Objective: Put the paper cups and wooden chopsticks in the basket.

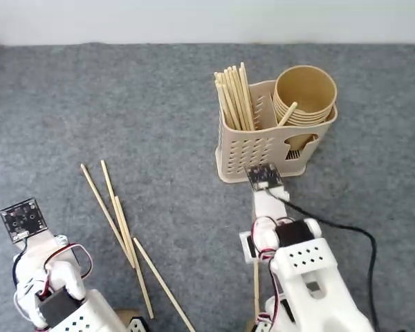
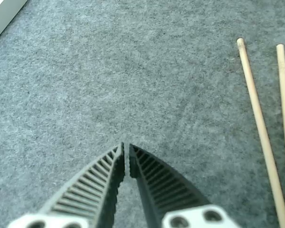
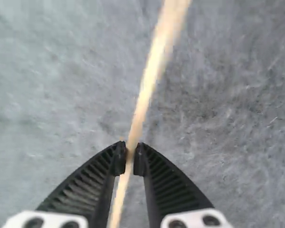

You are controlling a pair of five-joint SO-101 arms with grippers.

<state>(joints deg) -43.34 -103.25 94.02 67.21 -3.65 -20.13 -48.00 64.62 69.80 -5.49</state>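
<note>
Grey, felt-like cloth covers the bench (image 1: 124, 104). Low over it, the right claw (image 3: 127, 159) is nearly shut, its tips pinching a single wooden chopstick (image 3: 152, 71) that runs out ahead of them. The left claw (image 2: 126, 154) is pressed together with nothing between its tips, just above the cloth; loose chopsticks (image 2: 259, 128) lie beside it, scattered between the two arms (image 1: 121, 221). Beyond the right arm stands the basket (image 1: 263, 149), with a bundle of chopsticks (image 1: 235, 97) upright in one compartment and stacked paper cups (image 1: 306, 93) in the other.

Grey felt tabletop (image 1: 124, 104), pale wall (image 1: 194, 21) behind it
</note>
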